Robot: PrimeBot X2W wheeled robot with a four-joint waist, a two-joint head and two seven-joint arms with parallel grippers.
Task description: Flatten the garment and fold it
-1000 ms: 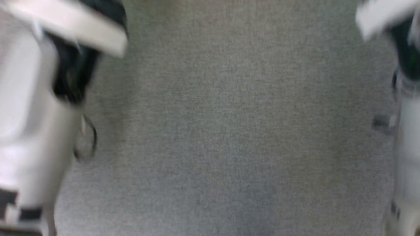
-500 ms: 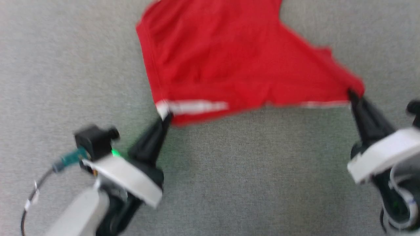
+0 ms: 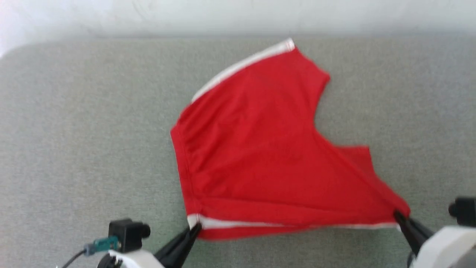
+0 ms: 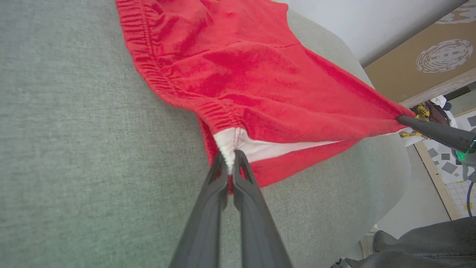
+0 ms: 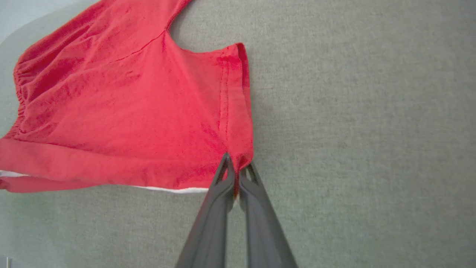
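Garment: bright red soft athletic shorts (image 3: 260, 149) with white side stripes, spread over the middle of the grey fabric-covered tabletop (image 3: 74, 130). Elastic waistband (image 3: 181, 163) toward the left; one leg toward the far side, the other toward the near right.

Left hand (image 3: 195, 227): clamped shut on the near waistband corner, at the end of the white stripe.
Right hand (image 3: 398, 216): pinched closed on the hem corner of the near leg.

Grips set at opposite ends of the near edge so as to draw it taut and straight; near white stripe (image 3: 260, 224) pulled into a line between the two hands.

Step in hand, as judged: flattening. Far leg fairly flat; a long crease just behind the near edge. Folding not begun.

Next, as judged: lay the near edge down under tension, then release both corners together. Risk: cloth creeping back into creases if released unevenly.
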